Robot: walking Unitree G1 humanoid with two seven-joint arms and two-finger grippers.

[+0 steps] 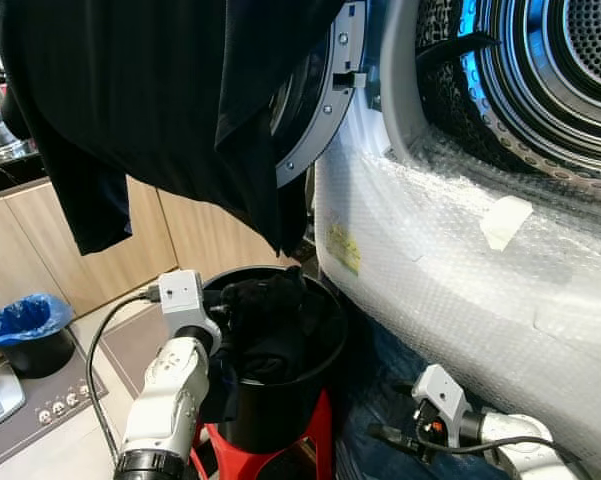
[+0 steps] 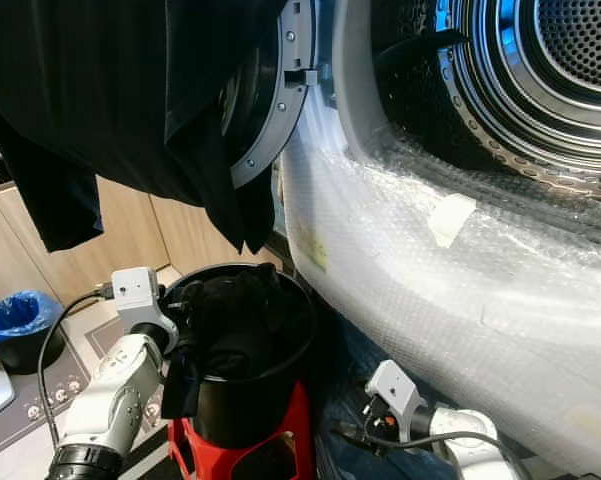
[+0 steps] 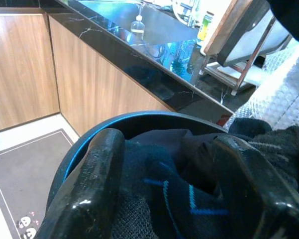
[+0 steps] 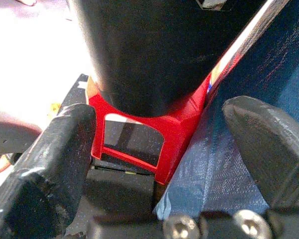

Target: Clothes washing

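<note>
Laundry station: black bucket of dark clothes on a red stool beside an open, bubble-wrapped drum machine.

The top of the dark garment draped over the open machine door is cut off by the frame, and most of the door is hidden behind it. The drum is seen only in part. The black bucket is set on the red stool, just beside the bubble-wrapped machine front; dark clothes are heaped in it, individual items hard to separate. The left gripper is raised to the bucket rim, its fingers spread and pressed into a dark knit with blue stripes; a closed grasp is not shown. The right gripper is held low near the stool's foot, fingers parted, nothing between them. A blue-lined bin is placed by the wooden cabinets.
</note>
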